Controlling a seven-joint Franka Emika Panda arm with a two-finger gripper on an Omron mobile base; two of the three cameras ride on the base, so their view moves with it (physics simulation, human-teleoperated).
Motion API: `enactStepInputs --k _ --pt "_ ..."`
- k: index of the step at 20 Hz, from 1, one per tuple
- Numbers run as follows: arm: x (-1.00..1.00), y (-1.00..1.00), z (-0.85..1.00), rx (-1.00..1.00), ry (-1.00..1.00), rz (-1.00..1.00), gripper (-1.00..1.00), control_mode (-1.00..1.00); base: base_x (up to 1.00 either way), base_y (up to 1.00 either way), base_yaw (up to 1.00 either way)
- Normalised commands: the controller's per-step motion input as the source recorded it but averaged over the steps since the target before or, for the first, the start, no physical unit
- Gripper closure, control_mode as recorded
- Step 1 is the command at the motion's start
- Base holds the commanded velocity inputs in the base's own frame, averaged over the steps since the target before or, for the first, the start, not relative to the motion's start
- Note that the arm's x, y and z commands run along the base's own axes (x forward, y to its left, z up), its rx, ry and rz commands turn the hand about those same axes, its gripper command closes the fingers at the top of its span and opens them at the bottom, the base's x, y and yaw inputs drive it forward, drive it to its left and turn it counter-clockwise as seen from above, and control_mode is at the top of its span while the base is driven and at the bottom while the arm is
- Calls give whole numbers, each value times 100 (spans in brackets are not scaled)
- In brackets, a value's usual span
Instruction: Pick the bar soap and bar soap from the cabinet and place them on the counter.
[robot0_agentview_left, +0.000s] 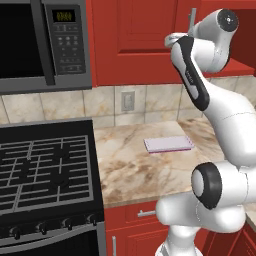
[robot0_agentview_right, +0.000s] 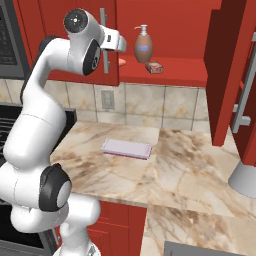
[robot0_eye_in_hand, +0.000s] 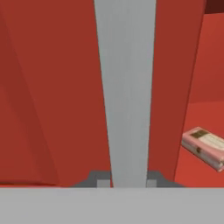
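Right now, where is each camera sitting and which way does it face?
Left base view: behind-left, facing stove, counter; arm lower right.
Right base view: behind-right, facing open cabinet, pump bottle, bar soap; arm at left.
Hand view: gripper shut on cabinet handle.
Both base views share the lavender pad.

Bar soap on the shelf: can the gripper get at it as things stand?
Probably not yet. The gripper is shut on the door handle, and the bar soap lies in the open, right of the left door's edge. The right door is already open.
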Motion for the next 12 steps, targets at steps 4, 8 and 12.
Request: enactStepInputs --k 4,8,12 --pt "-17 37 -49 0 0 0 100 -100 0 0 0" --pt "-25 52 -49 0 0 0 100 -100 0 0 0" --pt "-28 56 -48 0 0 0 100 -100 0 0 0"
